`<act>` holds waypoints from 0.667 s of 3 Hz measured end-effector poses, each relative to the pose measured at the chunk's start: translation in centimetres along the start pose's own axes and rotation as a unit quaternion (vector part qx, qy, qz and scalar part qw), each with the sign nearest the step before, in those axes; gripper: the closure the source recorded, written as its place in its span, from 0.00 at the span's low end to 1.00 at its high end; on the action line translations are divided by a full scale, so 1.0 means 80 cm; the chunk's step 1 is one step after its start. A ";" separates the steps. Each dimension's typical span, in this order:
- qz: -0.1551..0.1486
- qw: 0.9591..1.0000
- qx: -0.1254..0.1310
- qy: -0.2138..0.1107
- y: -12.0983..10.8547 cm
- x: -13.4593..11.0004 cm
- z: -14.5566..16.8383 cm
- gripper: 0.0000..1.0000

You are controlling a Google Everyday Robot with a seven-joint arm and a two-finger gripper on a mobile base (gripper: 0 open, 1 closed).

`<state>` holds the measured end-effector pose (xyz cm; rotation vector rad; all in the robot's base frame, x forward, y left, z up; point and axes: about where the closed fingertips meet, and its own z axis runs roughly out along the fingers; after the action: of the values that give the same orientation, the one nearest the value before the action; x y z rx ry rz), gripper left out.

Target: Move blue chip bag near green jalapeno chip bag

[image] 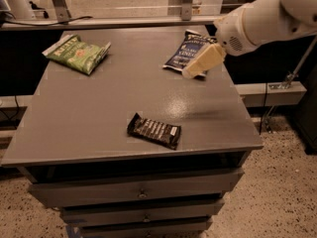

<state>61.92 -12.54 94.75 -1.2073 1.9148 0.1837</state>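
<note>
The blue chip bag point(184, 53) lies flat at the far right of the grey table top point(99, 108); its right part is hidden behind my arm. The green jalapeno chip bag point(77, 53) lies flat at the far left of the table, well apart from the blue bag. My gripper point(200, 62) hangs from the white arm that reaches in from the upper right, well above the table, in front of the blue bag's near right edge.
A black candy bar wrapper point(154, 130) lies near the table's front edge. The table has drawers point(141, 192) below its top. A rail point(124, 21) and dark wall run behind the table. Speckled floor lies on the right.
</note>
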 end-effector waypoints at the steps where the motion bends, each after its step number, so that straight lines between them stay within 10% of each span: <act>1: 0.047 0.998 0.007 -0.029 -0.028 -0.008 0.061 0.00; 2: 0.085 0.996 0.025 -0.026 -0.056 0.017 0.098 0.00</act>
<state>69.78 -11.75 90.17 -0.9973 1.9651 0.2546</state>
